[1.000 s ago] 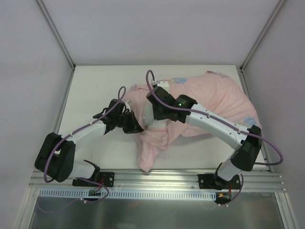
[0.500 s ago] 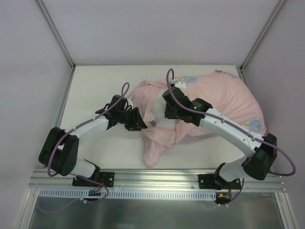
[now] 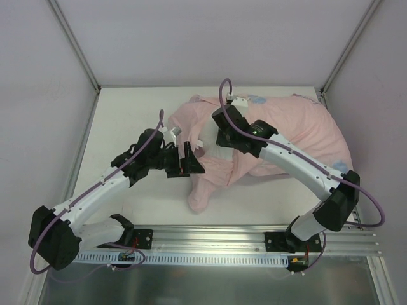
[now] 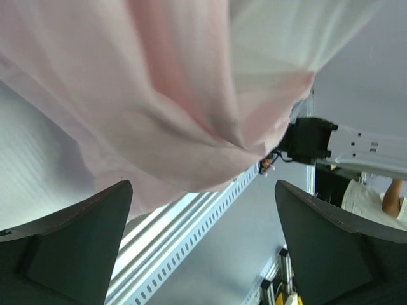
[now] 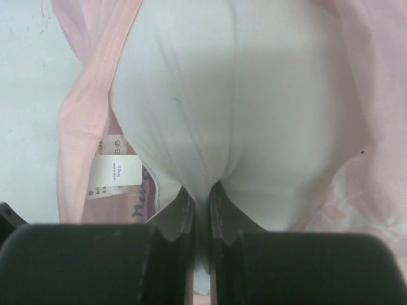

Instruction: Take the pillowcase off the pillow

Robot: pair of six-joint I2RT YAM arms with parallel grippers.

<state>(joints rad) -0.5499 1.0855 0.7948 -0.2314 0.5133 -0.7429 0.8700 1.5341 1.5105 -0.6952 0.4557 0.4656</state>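
The pale pink pillowcase [image 3: 299,127] lies bunched at the back right of the table, with a loose flap [image 3: 200,194] trailing toward the front edge. The white pillow [image 5: 254,95] bulges out of the pillowcase opening. My right gripper [image 3: 219,141] is shut on a pinched fold of the pillow [image 5: 202,190], and the pink pillowcase hem [image 5: 82,127] with its white label [image 5: 117,171] lies on the left. My left gripper [image 3: 193,160] stands wide open beside the flap. In its wrist view the pillowcase [image 4: 159,95] hangs beyond the spread fingers [image 4: 70,248], with nothing between them.
The white table [image 3: 127,114] shows bare surface left of the fabric. An aluminium rail [image 3: 210,238] with both arm bases runs along the front edge. Grey walls and frame posts [image 3: 73,44] close in the back and sides.
My left gripper has opened and let go of the pillowcase fold, which now hangs loose. My right gripper has drawn the pinched pillow toward the back.
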